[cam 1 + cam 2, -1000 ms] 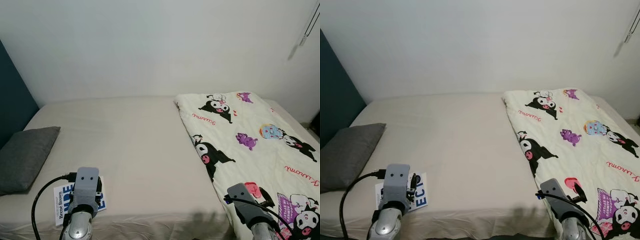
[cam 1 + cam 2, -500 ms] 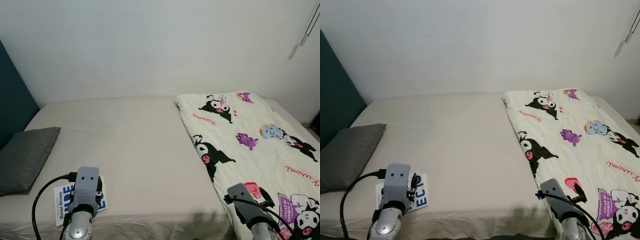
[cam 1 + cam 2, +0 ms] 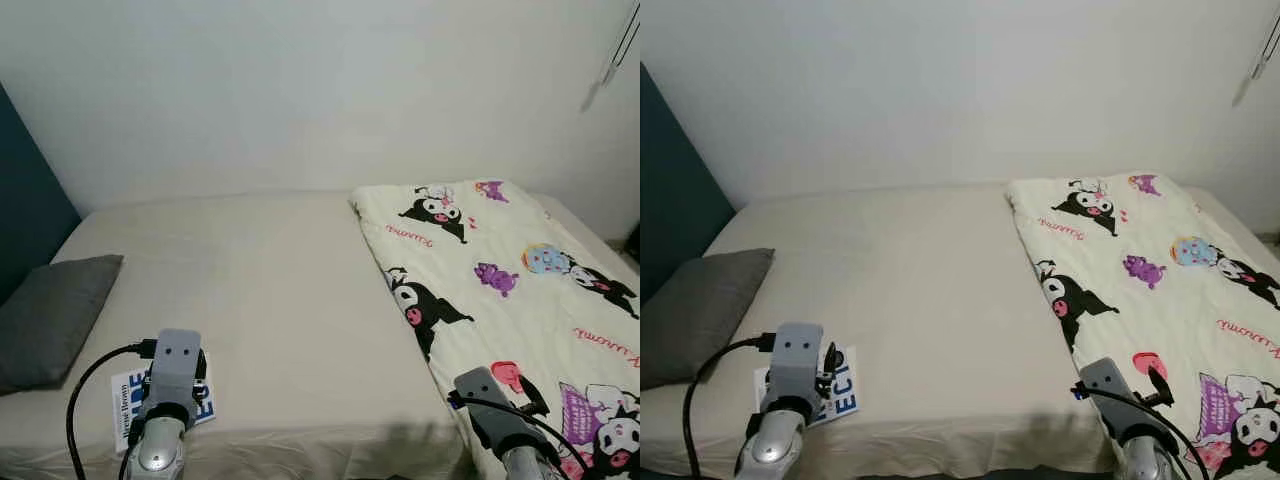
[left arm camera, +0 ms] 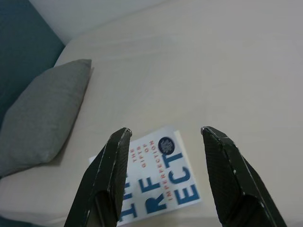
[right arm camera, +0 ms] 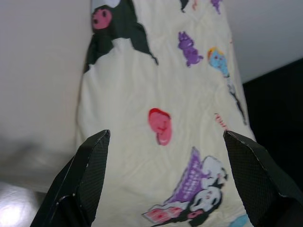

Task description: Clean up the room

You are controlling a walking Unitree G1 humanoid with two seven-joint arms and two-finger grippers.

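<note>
Mostly, little has changed over the last second: the whole picture has slid slightly, which points to a small movement of the head camera, while the objects and both arms sit where they were, so the tidying has not visibly advanced. A wide bed (image 3: 280, 300) with a beige sheet spans the middle of the head view beneath a white wall (image 3: 300, 90). A cream blanket (image 3: 500, 300) printed with black and purple cartoon characters lies spread flat down the right half of the frame. A grey pillow (image 3: 50, 315) rests at the left edge, beside a dark teal headboard (image 3: 25, 190). Near the lower left corner, close to the mattress edge, lies a white paperback book (image 4: 158, 175) with blue and red lettering, cover up. The left gripper (image 4: 165, 137) hovers above the book with its black fingers spread apart and empty, framing the cover in the wrist view. The right gripper (image 5: 165, 137) hangs at the lower right over the blanket, fingers also wide apart, holding nothing. Judging from this, the book looks like the next item to collect.
</note>
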